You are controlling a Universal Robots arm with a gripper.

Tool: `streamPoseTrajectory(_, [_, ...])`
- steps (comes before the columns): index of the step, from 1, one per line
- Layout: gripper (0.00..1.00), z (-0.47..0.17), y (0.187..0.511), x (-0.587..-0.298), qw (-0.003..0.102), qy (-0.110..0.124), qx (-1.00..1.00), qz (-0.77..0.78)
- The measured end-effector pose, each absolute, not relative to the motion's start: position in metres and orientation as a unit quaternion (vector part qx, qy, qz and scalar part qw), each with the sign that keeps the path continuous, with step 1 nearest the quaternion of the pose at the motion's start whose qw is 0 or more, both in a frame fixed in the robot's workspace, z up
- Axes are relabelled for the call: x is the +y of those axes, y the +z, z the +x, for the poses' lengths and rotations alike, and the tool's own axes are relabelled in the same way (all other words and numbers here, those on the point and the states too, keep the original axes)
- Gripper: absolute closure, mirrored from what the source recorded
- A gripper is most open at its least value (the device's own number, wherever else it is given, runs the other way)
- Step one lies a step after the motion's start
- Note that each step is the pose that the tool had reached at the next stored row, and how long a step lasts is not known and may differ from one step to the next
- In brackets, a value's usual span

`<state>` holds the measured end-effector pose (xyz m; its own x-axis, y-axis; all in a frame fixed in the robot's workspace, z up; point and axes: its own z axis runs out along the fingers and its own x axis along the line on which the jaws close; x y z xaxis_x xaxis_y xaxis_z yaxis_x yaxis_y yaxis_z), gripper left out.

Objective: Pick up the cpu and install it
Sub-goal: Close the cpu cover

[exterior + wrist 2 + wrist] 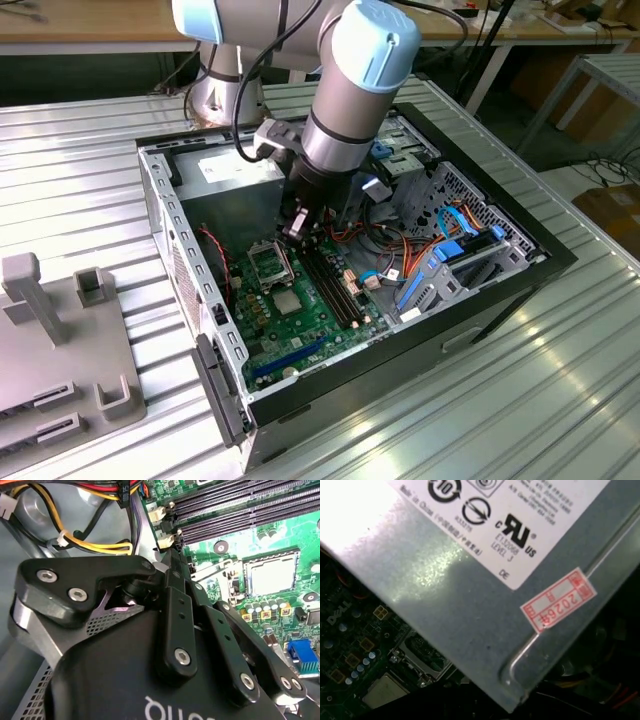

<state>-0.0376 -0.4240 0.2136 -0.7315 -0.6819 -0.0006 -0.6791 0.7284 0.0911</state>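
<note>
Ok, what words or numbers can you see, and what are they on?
White label on the grey metal box: symbols and small print, too small to read surely.
Red-edged sticker on that box: upside-down digits, unclear.
Motherboard: white lettering, blurred.
Gripper: white letters, cut off.

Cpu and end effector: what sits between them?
The silver socket frame lies between the end effector and the cpu, seen in the exterior view.
</note>
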Motion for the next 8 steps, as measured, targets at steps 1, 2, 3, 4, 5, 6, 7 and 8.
streamPoseTrajectory(1, [0.89, -0.0379, 0.2129, -0.4240, 0.016, -0.043, -0.929, 0.366])
streamPoseTrajectory(2, [0.89, -0.0382, 0.2119, -0.4240, 0.016, -0.043, -0.929, 0.367])
streamPoseTrajectory(3, [0.89, -0.0383, 0.2115, -0.4240, 0.017, -0.043, -0.929, 0.368])
streamPoseTrajectory(4, [0.89, -0.0383, 0.2114, -0.4240, 0.016, -0.043, -0.929, 0.368])
streamPoseTrajectory(5, [0.89, -0.0383, 0.2112, -0.4239, 0.016, -0.043, -0.929, 0.368])
streamPoseTrajectory(6, [0.89, -0.0383, 0.2111, -0.4238, 0.016, -0.043, -0.929, 0.368])
streamPoseTrajectory(7, [0.89, -0.0381, 0.2110, -0.4232, 0.016, -0.043, -0.929, 0.368])
streamPoseTrajectory(8, [0.89, -0.0377, 0.2111, -0.4222, 0.016, -0.043, -0.929, 0.368])
